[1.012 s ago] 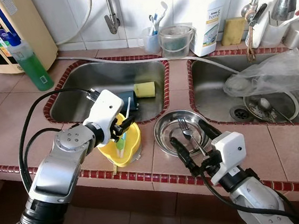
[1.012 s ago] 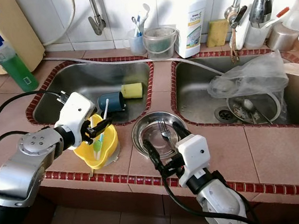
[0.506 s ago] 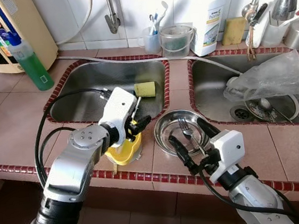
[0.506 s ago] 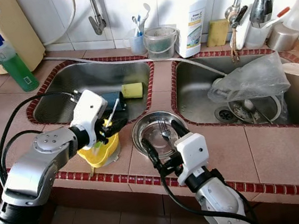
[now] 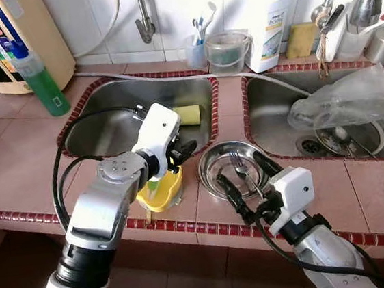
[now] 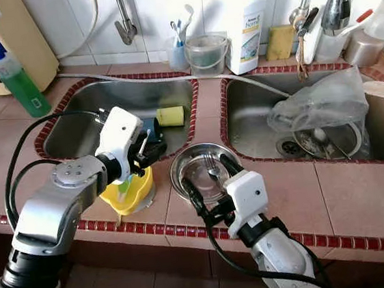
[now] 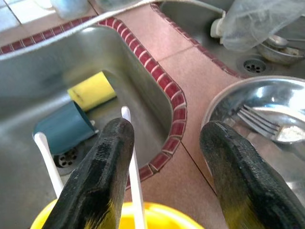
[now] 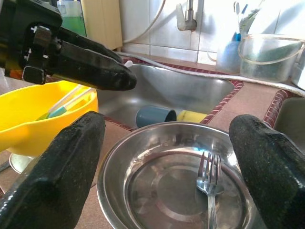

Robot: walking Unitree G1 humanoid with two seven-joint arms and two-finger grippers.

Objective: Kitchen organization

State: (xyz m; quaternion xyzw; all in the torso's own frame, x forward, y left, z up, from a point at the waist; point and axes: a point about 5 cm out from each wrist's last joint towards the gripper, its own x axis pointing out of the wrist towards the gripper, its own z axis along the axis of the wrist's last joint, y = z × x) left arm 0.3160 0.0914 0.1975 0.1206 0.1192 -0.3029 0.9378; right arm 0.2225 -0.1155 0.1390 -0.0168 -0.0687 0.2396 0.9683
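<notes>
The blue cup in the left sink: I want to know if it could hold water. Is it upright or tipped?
Tipped. The blue cup lies on its side on the sink floor beside the yellow sponge.

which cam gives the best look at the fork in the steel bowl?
Right wrist view: the fork lies close and sharp in the steel bowl, framed by the open right gripper. Left wrist view catches its tines at the frame edge. In the eye views it is small, partly behind the right gripper's fingers.
</notes>
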